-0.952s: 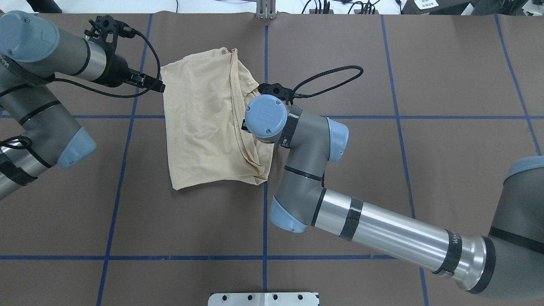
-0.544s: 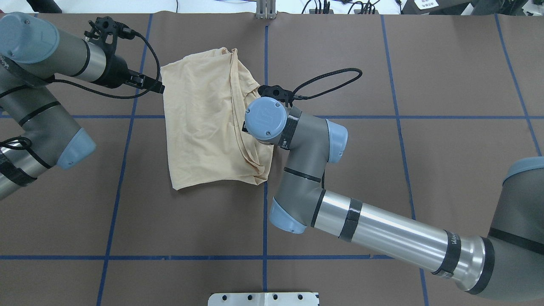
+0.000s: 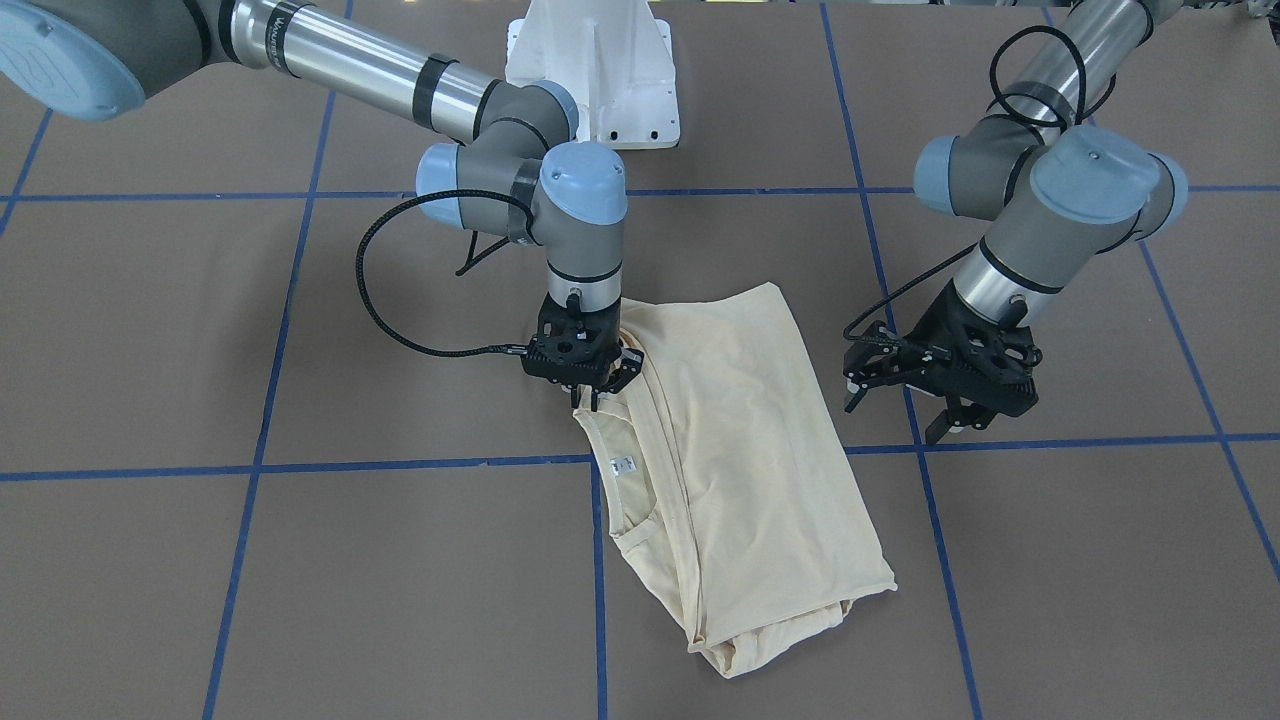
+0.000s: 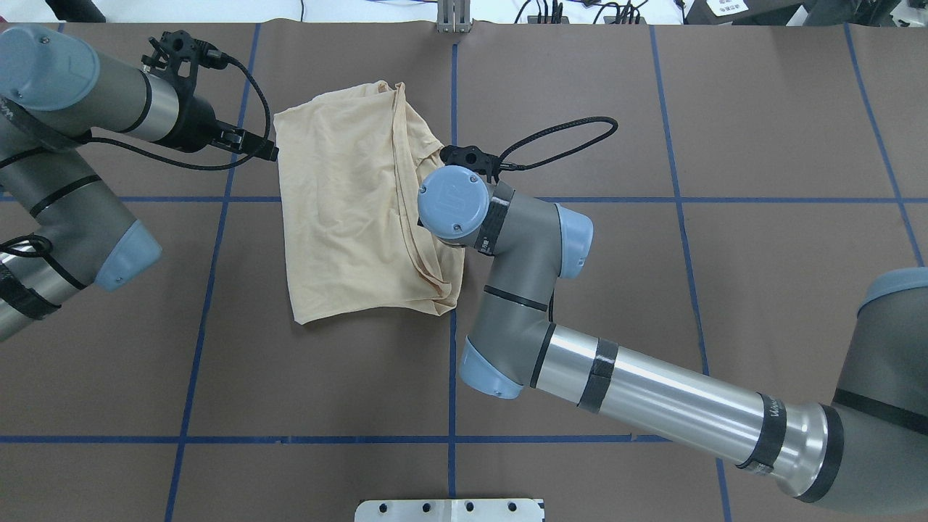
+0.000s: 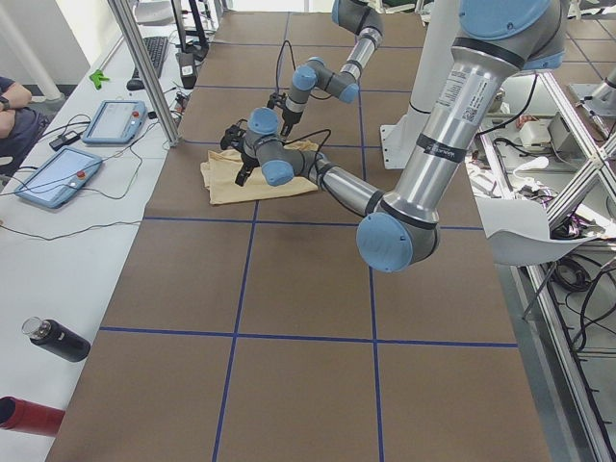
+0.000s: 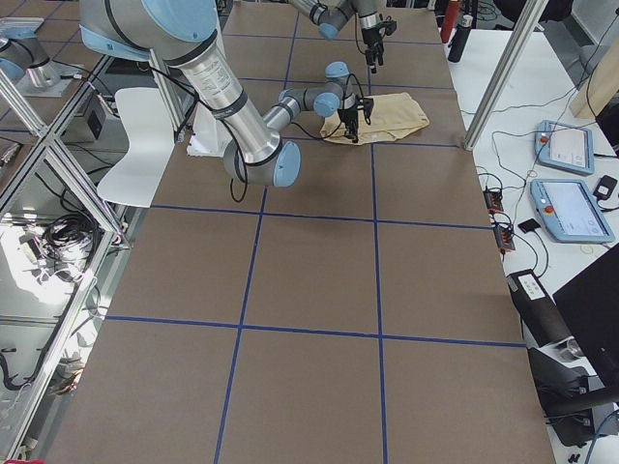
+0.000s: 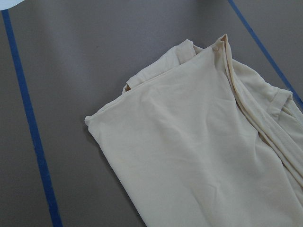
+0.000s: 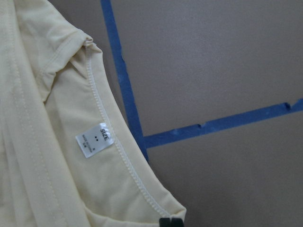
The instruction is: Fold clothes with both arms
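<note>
1. seen from overhead, the left arm comes in from 9 o'clock. its left tool points toward 4 o'clock and sits just beside the shirt's 10 o'clock corner. the front view shows it clear of the cloth. it looks open: its fingers stand apart and hold nothing, and no fingertip shows in its wrist view.
2. the cream shirt lies folded into a rough rectangle on the brown bench, at about 11 o'clock from the white base plate. it straddles a blue tape line. its long side runs 12 to 6 and the print is not visible. layered hems and the neckline bunch along its 3 o'clock edge.
3. a small white label lies face up inside the neckline.
4. the right arm reaches in from 4 o'clock, its wrist above the shirt's 3 o'clock edge. the right tool points straight down, pinched closed on the stitched neckline edge near the label.
</note>
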Available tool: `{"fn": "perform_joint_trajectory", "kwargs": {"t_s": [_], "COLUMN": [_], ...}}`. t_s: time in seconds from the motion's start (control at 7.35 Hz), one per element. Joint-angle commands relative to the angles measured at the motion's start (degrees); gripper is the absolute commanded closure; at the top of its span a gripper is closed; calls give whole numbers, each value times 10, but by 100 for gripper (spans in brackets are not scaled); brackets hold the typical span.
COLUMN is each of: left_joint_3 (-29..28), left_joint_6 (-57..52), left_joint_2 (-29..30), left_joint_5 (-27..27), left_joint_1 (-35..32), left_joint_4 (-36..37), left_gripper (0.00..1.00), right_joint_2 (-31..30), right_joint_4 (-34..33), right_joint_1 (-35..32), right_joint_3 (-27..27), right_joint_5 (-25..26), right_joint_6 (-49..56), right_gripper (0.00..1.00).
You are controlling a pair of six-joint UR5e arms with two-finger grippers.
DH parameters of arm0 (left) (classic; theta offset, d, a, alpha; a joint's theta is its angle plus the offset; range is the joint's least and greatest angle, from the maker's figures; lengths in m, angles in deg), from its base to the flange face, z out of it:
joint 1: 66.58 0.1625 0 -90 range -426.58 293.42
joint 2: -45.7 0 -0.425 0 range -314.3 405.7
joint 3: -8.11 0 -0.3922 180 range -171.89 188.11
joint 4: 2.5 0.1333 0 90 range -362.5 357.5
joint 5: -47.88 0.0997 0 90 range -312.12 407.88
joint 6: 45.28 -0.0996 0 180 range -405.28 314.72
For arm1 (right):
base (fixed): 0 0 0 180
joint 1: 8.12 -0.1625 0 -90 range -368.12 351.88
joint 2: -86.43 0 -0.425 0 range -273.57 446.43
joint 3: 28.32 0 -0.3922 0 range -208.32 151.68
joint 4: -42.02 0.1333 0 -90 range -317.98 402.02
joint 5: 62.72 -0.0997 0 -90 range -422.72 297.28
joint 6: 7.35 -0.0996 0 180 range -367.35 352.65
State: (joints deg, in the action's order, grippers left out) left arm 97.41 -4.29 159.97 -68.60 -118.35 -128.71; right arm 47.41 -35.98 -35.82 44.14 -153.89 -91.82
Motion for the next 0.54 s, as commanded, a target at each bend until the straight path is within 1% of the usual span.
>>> {"fn": "perform_joint_trajectory", "kwargs": {"t_s": [0.0,0.14,0.27,0.41], "left_joint_3": [0,0,-1,0], "left_joint_6": [0,0,0,0], "left_joint_2": [-2,-4,-4,-4], "left_joint_5": [0,1,2,0], "left_joint_1": [0,1,1,1], "left_joint_4": [0,0,0,0], "left_gripper": [0,0,0,0], "right_joint_2": [-16,-65,-133,-194], "right_joint_4": [2,0,-6,-7], "right_joint_1": [-1,-1,-1,14], "right_joint_3": [24,95,182,250], "right_joint_5": [-7,-9,-18,-16], "right_joint_6": [0,-2,-3,-6], "right_gripper": [100,100,100,100]}}
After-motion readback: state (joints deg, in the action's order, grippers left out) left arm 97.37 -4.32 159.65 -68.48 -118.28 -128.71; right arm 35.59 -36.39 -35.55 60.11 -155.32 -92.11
